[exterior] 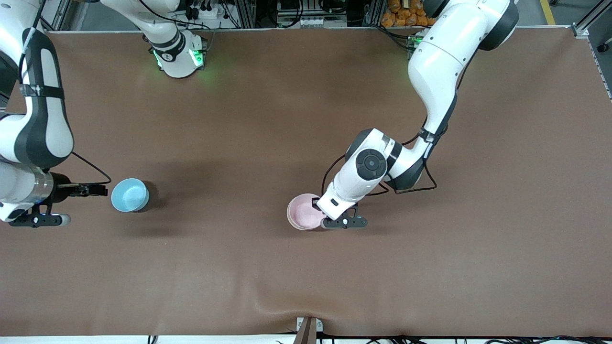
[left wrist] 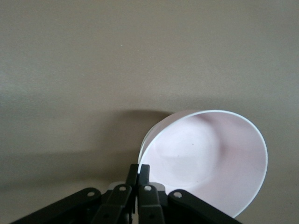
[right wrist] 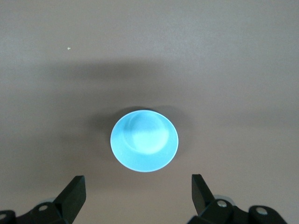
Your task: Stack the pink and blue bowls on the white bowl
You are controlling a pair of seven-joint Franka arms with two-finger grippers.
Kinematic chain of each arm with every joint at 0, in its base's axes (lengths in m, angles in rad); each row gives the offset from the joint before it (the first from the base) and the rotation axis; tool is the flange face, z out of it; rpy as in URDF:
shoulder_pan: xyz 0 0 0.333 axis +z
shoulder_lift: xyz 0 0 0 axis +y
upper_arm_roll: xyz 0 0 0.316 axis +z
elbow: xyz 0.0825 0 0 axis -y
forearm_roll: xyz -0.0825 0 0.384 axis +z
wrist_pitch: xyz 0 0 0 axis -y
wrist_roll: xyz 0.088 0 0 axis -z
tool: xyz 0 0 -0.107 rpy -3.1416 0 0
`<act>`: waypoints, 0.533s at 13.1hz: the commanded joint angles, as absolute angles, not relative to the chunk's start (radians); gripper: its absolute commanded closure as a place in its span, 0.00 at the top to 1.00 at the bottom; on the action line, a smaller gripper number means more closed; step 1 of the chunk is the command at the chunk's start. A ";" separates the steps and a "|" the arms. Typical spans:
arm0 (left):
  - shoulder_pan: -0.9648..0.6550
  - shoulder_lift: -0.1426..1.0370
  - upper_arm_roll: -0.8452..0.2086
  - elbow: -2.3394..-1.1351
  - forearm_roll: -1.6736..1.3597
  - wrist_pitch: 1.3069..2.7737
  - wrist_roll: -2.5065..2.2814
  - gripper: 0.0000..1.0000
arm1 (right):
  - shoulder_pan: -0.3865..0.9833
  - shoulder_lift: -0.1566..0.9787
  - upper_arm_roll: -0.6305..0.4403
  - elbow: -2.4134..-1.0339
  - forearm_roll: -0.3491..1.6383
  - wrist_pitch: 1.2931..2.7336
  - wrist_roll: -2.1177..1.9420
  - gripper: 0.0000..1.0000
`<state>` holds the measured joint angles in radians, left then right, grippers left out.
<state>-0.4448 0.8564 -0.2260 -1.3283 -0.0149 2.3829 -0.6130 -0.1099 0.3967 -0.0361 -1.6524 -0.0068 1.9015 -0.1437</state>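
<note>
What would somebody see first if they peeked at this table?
First, the left gripper pinching the rim of the pink bowl in the middle of the brown table. In the left wrist view, a pale edge shows at the pink bowl; what it is can't be told. Then the blue bowl, alone toward the right arm's end, with the right gripper open above it.

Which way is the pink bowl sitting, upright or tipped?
Tipped: the left gripper, shut on the pink bowl at its rim, holds it slanted.
</note>
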 commanded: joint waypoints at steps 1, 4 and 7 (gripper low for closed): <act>-0.457 0.899 -0.222 -1.290 -0.025 2.408 -0.627 0.00 | -0.109 0.293 -0.032 -1.811 -0.011 1.985 -0.147 1.00; -0.462 0.908 -0.222 -1.292 -0.023 2.430 -0.624 0.00 | -0.121 0.330 -0.034 -1.786 -0.015 1.993 -0.147 1.00; -0.462 0.911 -0.222 -1.296 -0.021 2.430 -0.618 1.00 | -0.132 0.443 -0.034 -1.695 -0.015 1.994 -0.158 1.00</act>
